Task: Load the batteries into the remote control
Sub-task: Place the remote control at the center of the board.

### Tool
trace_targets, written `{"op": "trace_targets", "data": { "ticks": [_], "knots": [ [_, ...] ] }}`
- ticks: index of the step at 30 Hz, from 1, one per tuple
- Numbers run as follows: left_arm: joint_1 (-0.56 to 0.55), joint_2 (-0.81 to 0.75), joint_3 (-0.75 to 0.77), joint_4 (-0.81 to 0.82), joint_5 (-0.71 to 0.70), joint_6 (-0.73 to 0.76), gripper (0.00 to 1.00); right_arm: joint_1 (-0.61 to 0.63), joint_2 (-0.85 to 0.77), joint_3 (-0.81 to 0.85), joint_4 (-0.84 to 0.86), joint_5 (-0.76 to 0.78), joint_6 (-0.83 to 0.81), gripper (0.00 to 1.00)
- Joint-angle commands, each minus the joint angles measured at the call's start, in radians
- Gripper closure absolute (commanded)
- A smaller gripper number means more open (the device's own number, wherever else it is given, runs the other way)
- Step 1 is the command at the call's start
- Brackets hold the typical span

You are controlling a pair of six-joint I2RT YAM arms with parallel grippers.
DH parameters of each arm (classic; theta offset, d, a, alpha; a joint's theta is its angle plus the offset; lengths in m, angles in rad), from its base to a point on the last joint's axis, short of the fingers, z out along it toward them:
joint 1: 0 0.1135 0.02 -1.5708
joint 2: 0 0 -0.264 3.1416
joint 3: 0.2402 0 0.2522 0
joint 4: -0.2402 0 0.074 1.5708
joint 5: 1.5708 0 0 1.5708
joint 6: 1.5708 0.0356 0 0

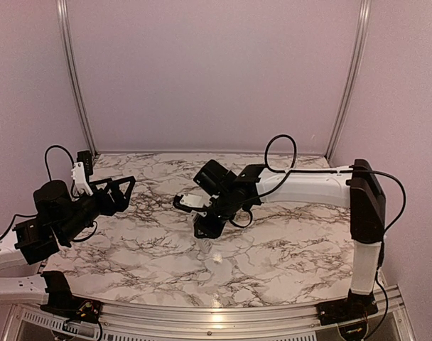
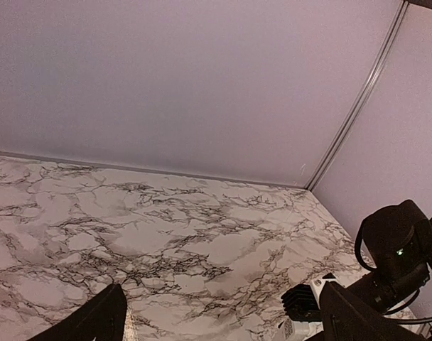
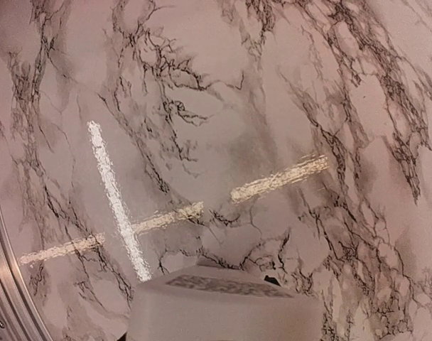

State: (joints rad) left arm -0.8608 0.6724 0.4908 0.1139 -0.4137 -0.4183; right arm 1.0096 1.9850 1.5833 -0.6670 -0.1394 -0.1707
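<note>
Right gripper (image 1: 204,229) looked clamped on the remote (image 3: 223,307), held end-on above the table (image 1: 287,249) near its middle, fingers hidden behind it. Left gripper (image 2: 223,295) hung empty, jaws wide apart, well off to the left, and no batteries showed in any view. Remote probably light, stiff, smooth plastic that could slip or twist, so best gripped across the narrow sides near mid-length, clear of the back compartment.

White remote control (image 3: 223,312), black-veined white marble table (image 1: 287,249)
</note>
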Motion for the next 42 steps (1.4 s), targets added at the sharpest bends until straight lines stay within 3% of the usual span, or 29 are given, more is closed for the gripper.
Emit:
{"op": "trace_targets", "data": {
  "ticks": [1, 14, 25, 34, 38, 42],
  "knots": [
    [0.005, -0.021, 0.0, -0.032, -0.024, -0.002, 0.01, -0.005, 0.066, 0.039, -0.119, 0.002, -0.013, 0.99],
    [0.023, -0.027, 0.005, -0.112, -0.113, -0.03, 0.01, 0.032, 0.181, 0.177, -0.312, 0.032, -0.009, 1.0],
    [0.029, -0.004, -0.007, -0.111, -0.111, -0.028, 0.01, 0.064, 0.129, 0.094, -0.439, 0.178, 0.031, 0.99],
    [0.029, -0.016, -0.035, -0.088, -0.085, -0.028, 0.01, 0.066, 0.164, 0.042, -0.442, 0.201, 0.041, 0.98],
    [0.029, -0.029, -0.039, -0.097, -0.086, -0.024, 0.01, 0.066, 0.198, 0.043, -0.434, 0.188, 0.034, 0.93],
    [0.029, -0.023, -0.031, -0.112, -0.097, -0.03, 0.01, 0.066, 0.212, 0.049, -0.43, 0.18, 0.032, 0.8]
  ]
}}
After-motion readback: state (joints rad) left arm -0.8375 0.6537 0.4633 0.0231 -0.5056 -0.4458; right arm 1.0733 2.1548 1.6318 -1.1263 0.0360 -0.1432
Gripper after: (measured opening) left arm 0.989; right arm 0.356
